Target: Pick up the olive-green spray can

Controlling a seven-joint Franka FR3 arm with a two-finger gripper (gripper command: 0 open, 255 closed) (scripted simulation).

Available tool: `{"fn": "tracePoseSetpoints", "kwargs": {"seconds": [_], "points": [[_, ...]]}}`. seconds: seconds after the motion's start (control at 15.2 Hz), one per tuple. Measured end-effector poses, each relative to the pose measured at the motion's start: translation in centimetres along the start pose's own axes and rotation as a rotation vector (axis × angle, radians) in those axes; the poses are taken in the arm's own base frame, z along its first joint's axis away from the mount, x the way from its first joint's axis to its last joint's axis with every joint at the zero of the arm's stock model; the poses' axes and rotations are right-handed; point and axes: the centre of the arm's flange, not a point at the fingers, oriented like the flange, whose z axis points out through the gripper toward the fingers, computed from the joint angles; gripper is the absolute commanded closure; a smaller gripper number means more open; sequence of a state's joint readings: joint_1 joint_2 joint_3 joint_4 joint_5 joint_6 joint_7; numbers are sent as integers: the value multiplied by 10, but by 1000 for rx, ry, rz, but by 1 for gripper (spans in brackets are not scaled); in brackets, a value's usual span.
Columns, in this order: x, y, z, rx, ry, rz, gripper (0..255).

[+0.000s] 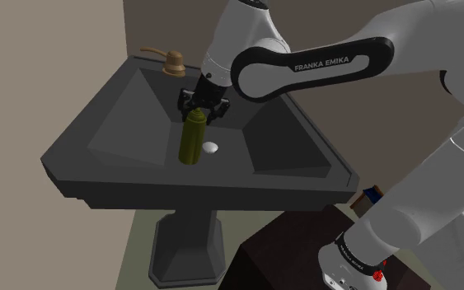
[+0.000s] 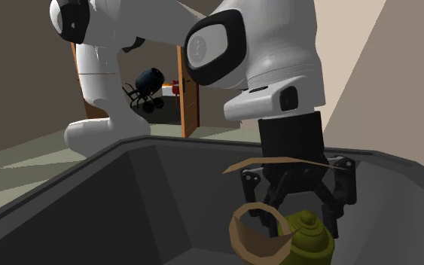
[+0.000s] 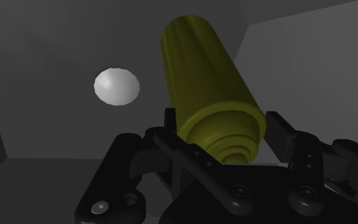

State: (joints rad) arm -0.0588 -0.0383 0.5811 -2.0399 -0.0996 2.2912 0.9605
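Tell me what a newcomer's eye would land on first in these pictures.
First, the olive-green cylindrical spray can, upright in the basin of the dark grey pedestal sink, beside a small white round plug. Next, the all-black two-finger gripper, open and straddling the can's top from above.

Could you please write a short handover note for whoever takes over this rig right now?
Hand: open, poised at the top of the olive-green cylindrical spray can, with a black finger on either side of its cap; it does not look clamped.
Can: upright in the basin of the dark grey pedestal sink, beside the white round drain.
Done: approach and alignment.
Left: close on the can, then lift it clear of the sink.
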Motion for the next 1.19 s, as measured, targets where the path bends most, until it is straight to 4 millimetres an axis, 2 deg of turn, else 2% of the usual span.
{"fn": "tracePoseSetpoints", "kwargs": {"seconds": [0.26,1.19], "points": [[2,-1,-5,-1,-1,0,255],[18,-13,-70,-1,-2,0,255]]}}
